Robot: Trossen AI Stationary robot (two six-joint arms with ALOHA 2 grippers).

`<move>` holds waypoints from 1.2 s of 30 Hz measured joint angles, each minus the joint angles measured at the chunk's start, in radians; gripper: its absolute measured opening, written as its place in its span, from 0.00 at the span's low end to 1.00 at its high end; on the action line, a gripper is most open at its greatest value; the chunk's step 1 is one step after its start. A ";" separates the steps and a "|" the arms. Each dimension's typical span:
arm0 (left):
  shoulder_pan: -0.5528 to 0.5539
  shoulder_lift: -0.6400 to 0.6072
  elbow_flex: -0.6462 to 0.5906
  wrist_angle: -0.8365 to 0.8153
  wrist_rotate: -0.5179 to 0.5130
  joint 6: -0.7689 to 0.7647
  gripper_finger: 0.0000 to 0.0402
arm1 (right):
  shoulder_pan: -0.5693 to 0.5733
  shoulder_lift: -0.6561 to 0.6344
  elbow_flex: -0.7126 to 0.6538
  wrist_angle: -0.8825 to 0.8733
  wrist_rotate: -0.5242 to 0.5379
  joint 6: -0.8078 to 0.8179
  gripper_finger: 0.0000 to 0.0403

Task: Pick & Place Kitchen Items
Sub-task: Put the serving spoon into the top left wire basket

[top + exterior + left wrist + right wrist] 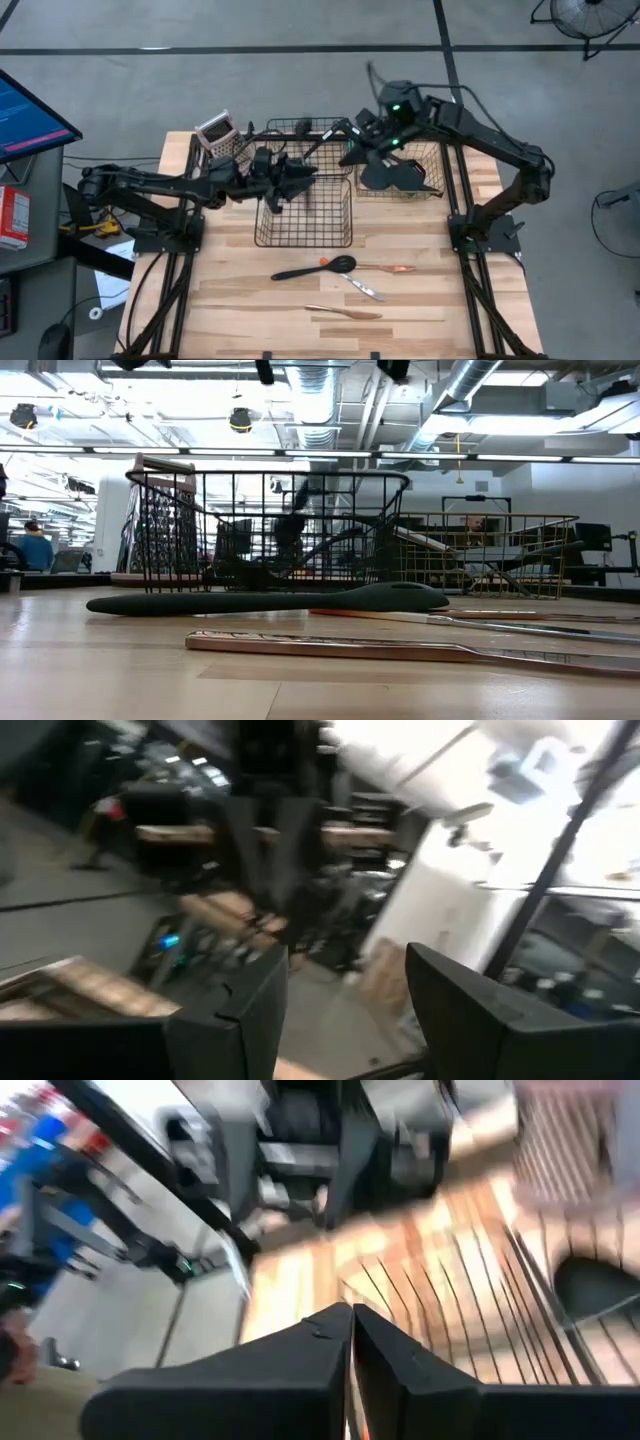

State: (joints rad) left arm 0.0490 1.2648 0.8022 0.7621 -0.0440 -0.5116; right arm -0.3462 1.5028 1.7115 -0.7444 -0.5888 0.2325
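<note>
Set in a lit workshop with ducts overhead, on a pale wooden table [230, 300]. Left gripper [305, 178] parted, fingers [230, 1020] half apart with nothing between them, poised over the larger black wire basket [303, 238] at the table's centre. Right gripper [352, 152] closed tight, fingertips [345, 1345] pressed together and empty, hung at the edge of the smaller wire basket [440, 165] at about two o'clock from centre, above black utensils [395, 175] already lying inside. At six o'clock from the larger basket, on bare wood: a black ladle [315, 268], a copper-handled piece [395, 268] just beside its bowl, a thin metal piece [362, 289] slanting below, and another copper-toned utensil [345, 313] nearest the front edge. Pink-topped grater [215, 130] stood at ten o'clock.
</note>
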 joint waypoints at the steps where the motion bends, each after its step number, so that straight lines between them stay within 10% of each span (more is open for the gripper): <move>1: 0.011 0.000 0.000 -0.017 -0.001 -0.003 0.47 | -0.003 0.014 -0.001 -0.028 0.017 -0.001 0.03; 19: 0.072 -0.200 -0.001 -0.488 0.014 0.042 0.23 | -0.010 0.040 -0.002 -0.177 0.161 -0.150 0.01; 36: 0.068 -0.297 -0.048 -0.569 0.015 0.036 0.00 | -0.007 0.017 -0.001 -0.209 0.257 -0.154 0.01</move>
State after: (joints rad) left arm 0.1173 0.9674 0.7540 0.1928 -0.0288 -0.4752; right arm -0.3534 1.5194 1.7107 -0.9535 -0.3320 0.0787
